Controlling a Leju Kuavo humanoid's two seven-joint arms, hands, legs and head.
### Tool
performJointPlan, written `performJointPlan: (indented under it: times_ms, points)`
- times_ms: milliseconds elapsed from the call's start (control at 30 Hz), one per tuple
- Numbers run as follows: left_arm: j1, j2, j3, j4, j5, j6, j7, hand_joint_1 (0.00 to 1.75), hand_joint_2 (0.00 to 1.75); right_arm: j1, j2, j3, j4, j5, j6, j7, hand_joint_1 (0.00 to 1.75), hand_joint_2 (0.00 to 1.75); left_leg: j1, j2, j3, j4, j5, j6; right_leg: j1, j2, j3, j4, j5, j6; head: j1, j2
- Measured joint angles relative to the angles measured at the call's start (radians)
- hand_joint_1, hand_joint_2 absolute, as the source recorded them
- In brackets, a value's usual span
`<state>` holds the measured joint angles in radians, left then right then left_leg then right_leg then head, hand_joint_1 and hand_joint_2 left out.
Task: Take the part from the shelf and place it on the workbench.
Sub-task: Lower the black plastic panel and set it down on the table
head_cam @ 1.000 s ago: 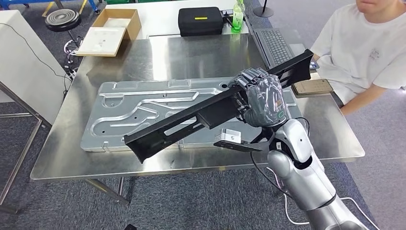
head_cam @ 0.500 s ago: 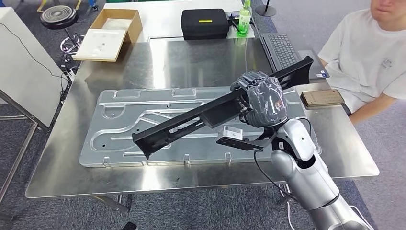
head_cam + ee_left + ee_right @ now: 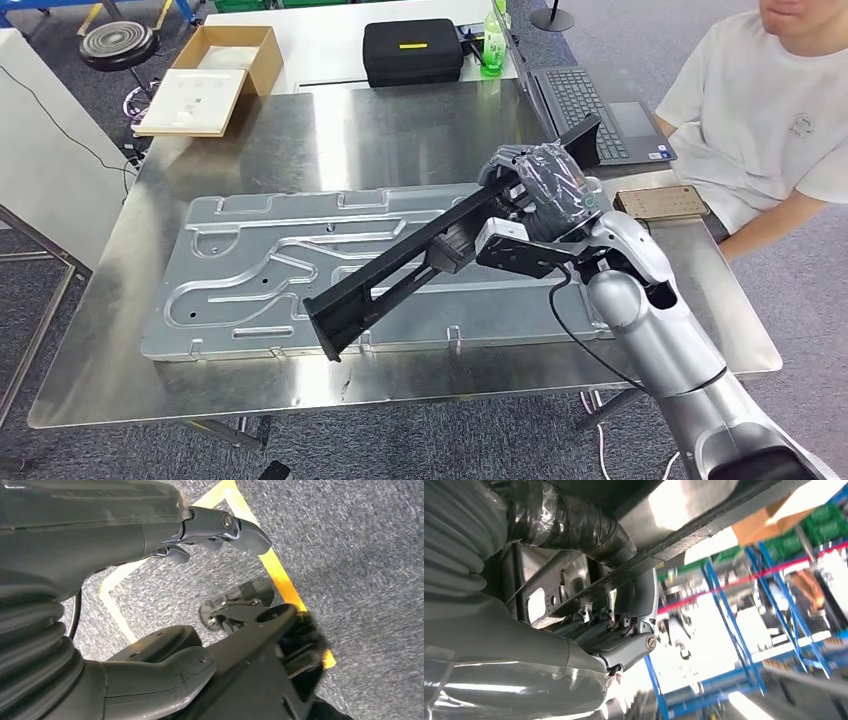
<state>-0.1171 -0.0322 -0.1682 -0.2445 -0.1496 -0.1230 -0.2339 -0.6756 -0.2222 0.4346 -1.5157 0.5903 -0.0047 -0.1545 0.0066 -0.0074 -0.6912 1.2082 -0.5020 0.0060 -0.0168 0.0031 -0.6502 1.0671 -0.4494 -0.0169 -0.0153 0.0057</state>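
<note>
From the head view, the right robot hand [image 3: 545,190] grips a long black part [image 3: 420,255] — a flat, slotted bracket-like bar with an angled foot at each end. The part slants across the scene, its lower end down near the front edge of a large grooved aluminium plate [image 3: 250,275] that lies on the steel tabletop [image 3: 110,370], its upper end raised past the robot hand toward a laptop [image 3: 590,100]. Whether the lower end touches the plate cannot be told.

The right wrist view shows the underside of this grasp: the fingers [image 3: 636,600] wrap round the bar's [image 3: 589,587] thin edge, with blue racking blurred beyond.

The left wrist view shows the left robot hand [image 3: 150,595] over grey carpet and yellow floor tape [image 3: 277,575], fingers apart, nothing in it.

Farther back, a phone [image 3: 660,202] lies by a seated person in a white shirt [image 3: 760,110]; beyond stand a black case [image 3: 412,50] with a yellow strip, a green bottle [image 3: 494,42] and an open cardboard box [image 3: 215,65]. No writing is legible
</note>
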Motion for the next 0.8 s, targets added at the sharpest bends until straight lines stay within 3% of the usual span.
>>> performJointPlan:
  times_ms: [67, 100, 300, 367, 433, 467, 500, 533, 600, 633, 700, 800]
  points:
    - [-0.001, 0.001, 0.003, 0.000, 0.002, 0.000, 0.000, 0.00, 1.75, -0.026, -0.007, -0.002, 0.028, -0.036, 0.029, 0.000, 1.75, 1.75, -0.005, 0.000, 0.055, -0.118, 0.047, 0.011, 0.002, 0.001, 0.003, -0.001, -0.001, 0.004, 0.000, 0.000]
    - [-0.002, 0.001, 0.004, 0.000, 0.003, 0.000, 0.000, 0.00, 1.75, -0.037, -0.010, -0.003, 0.040, -0.049, 0.040, -0.001, 1.75, 1.75, -0.007, 0.000, 0.070, -0.150, 0.052, 0.014, 0.003, 0.001, 0.003, -0.001, -0.001, 0.007, 0.000, 0.000]
    - [-0.003, 0.002, 0.007, 0.000, 0.003, 0.000, -0.003, 0.00, 1.75, -0.059, -0.022, -0.008, 0.076, -0.081, 0.075, -0.004, 1.75, 1.75, -0.012, -0.001, 0.076, -0.167, 0.049, 0.018, 0.002, 0.001, 0.003, -0.005, 0.002, 0.017, 0.000, 0.000]
    - [-0.002, 0.003, 0.011, 0.000, 0.004, 0.002, -0.014, 0.00, 1.75, -0.092, -0.041, -0.011, 0.135, -0.115, 0.104, -0.002, 1.75, 1.75, -0.009, 0.000, 0.085, -0.185, 0.060, 0.032, 0.002, -0.001, -0.023, 0.055, -0.036, 0.031, 0.000, 0.000]
    - [0.000, 0.005, 0.017, 0.000, 0.004, 0.004, -0.026, 0.00, 1.75, -0.119, -0.059, -0.013, 0.193, -0.134, 0.112, 0.009, 1.75, 1.75, -0.007, 0.000, 0.094, -0.200, 0.069, 0.044, 0.003, -0.002, -0.083, 0.183, -0.100, 0.041, 0.001, 0.000]
    - [0.001, 0.006, 0.018, 0.000, 0.005, 0.004, -0.028, 0.00, 1.75, -0.121, -0.062, -0.014, 0.209, -0.134, 0.110, 0.015, 1.75, 1.75, -0.008, 0.000, 0.094, -0.198, 0.068, 0.045, 0.003, -0.002, -0.105, 0.228, -0.112, 0.042, 0.001, 0.000]
    - [0.004, 0.006, 0.020, 0.000, 0.005, 0.005, -0.029, 0.00, 1.75, -0.121, -0.064, -0.014, 0.223, -0.134, 0.109, 0.020, 1.75, 1.75, -0.008, 0.000, 0.094, -0.195, 0.066, 0.045, 0.002, -0.002, -0.113, 0.241, -0.106, 0.043, 0.001, 0.000]
    - [0.005, 0.006, 0.021, 0.000, 0.006, 0.005, -0.030, 0.00, 1.75, -0.122, -0.066, -0.015, 0.233, -0.134, 0.108, 0.023, 1.75, 1.75, -0.008, -0.001, 0.094, -0.192, 0.063, 0.044, 0.001, -0.002, -0.102, 0.216, -0.082, 0.044, 0.001, 0.000]
    - [0.007, 0.006, 0.022, 0.000, 0.006, 0.006, -0.031, 0.00, 1.75, -0.127, -0.066, -0.015, 0.247, -0.133, 0.105, 0.025, 1.75, 1.75, -0.007, -0.001, 0.093, -0.181, 0.054, 0.039, 0.000, -0.003, -0.043, 0.099, -0.021, 0.043, 0.001, 0.000]
    - [0.007, 0.006, 0.022, 0.000, 0.007, 0.007, -0.032, 0.00, 1.75, -0.131, -0.066, -0.015, 0.251, -0.133, 0.103, 0.027, 1.75, 1.75, -0.009, -0.001, 0.091, -0.174, 0.049, 0.035, 0.001, -0.002, -0.018, 0.046, -0.004, 0.040, 0.000, 0.000]
    - [0.007, 0.007, 0.023, 0.000, 0.006, 0.008, -0.040, 0.00, 1.75, -0.136, -0.067, -0.017, 0.260, -0.130, 0.092, 0.036, 1.75, 1.75, -0.012, -0.002, 0.086, -0.166, 0.044, 0.027, 0.003, -0.001, 0.004, 0.002, -0.002, 0.031, 0.000, 0.000]
    - [0.009, 0.009, 0.024, 0.000, 0.002, 0.008, -0.051, 0.00, 1.75, -0.138, -0.069, -0.022, 0.272, -0.118, 0.073, 0.052, 1.75, 1.75, -0.014, -0.001, 0.083, -0.160, 0.035, 0.015, 0.002, -0.001, 0.007, -0.006, 0.000, 0.015, 0.000, 0.000]
